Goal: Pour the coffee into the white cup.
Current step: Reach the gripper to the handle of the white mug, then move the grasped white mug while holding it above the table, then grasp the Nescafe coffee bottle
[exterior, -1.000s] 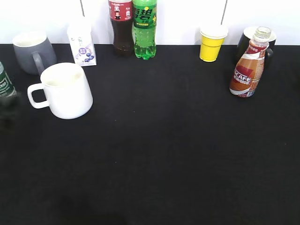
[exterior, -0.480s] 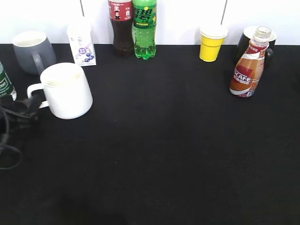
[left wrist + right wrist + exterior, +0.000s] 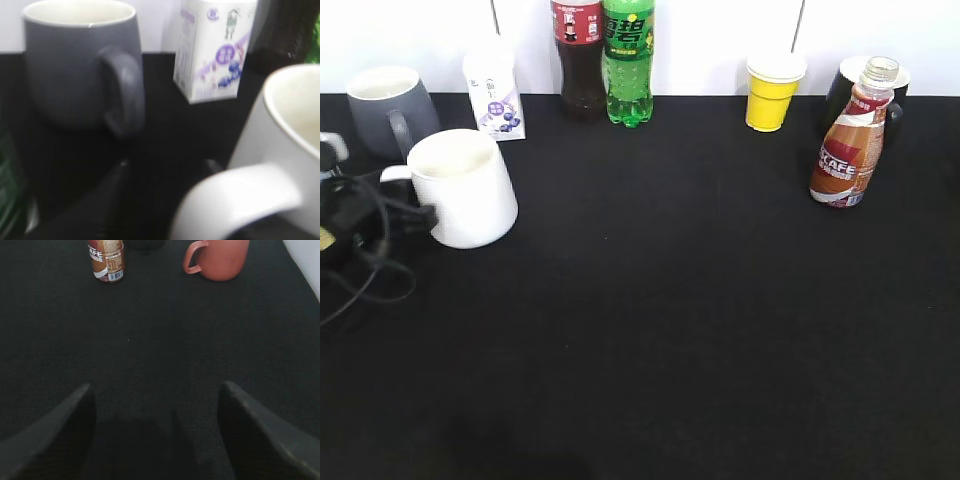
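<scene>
Left gripper (image 3: 420, 215) sits at the left edge of the exterior view, fingers (image 3: 117, 172) apart w/ the white cup (image 3: 465, 190)'s handle (image 3: 235, 197) between them, not yet pinched as far as I can tell; wrist cam is blurry there. Cup looks tilted slightly in the exterior view, so a push from the gripper could skid or tip it. Grey mug (image 3: 382, 108) and the small white carton (image 3: 495, 95) stand just behind it, upper left. If you shove the cup back, it knocks into them.

Right gripper (image 3: 155, 440) is wide open and empty, low in its wrist view, well apart from the coffee bottle (image 3: 852, 140), which stands upright at upper right of the exterior view, cap apparently off. Black mug (image 3: 842, 85) is just behind it, yellow cup (image 3: 772, 90) near. A clumsy grab could topple the open bottle & spill it. Also watch the loose cables (image 3: 360, 270) by the left arm: snag risk.
</scene>
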